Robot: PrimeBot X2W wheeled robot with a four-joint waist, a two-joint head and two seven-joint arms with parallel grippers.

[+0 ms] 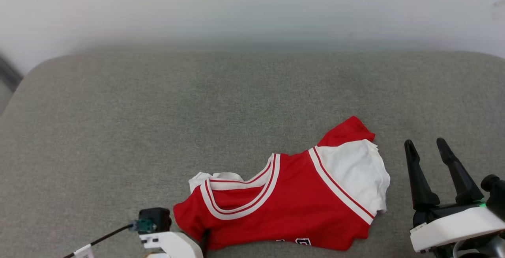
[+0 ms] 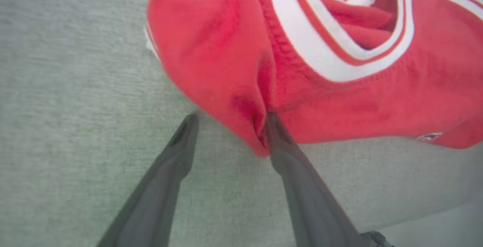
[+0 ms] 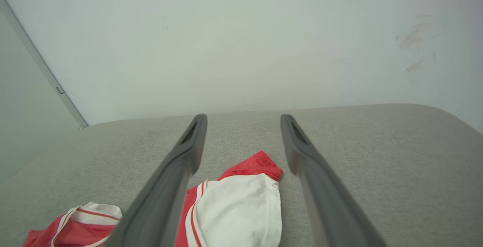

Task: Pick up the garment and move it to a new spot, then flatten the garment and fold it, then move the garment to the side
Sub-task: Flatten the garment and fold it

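The garment [image 1: 292, 206] lies crumpled on the grey cushion near its front edge. It is red with a striped neck opening and one white sleeve [image 1: 355, 175] turned up at the right. A bit of black-white lettering peeks out at its lower hem. My left gripper [image 2: 230, 120] is open at the shirt's left shoulder [image 2: 211, 58]. One finger [image 2: 275, 133] presses into a red fold and the other finger [image 2: 185, 133] rests on bare cushion. My right gripper [image 1: 426, 144] stands open to the right of the sleeve, apart from it. In the right wrist view, the sleeve [image 3: 241, 209] lies below the fingers.
The grey cushion [image 1: 158, 112] stretches wide to the left and back, with rounded far corners. A white wall [image 1: 252, 5] rises behind it. A black cable [image 1: 106, 236] trails from my left wrist at the lower left.
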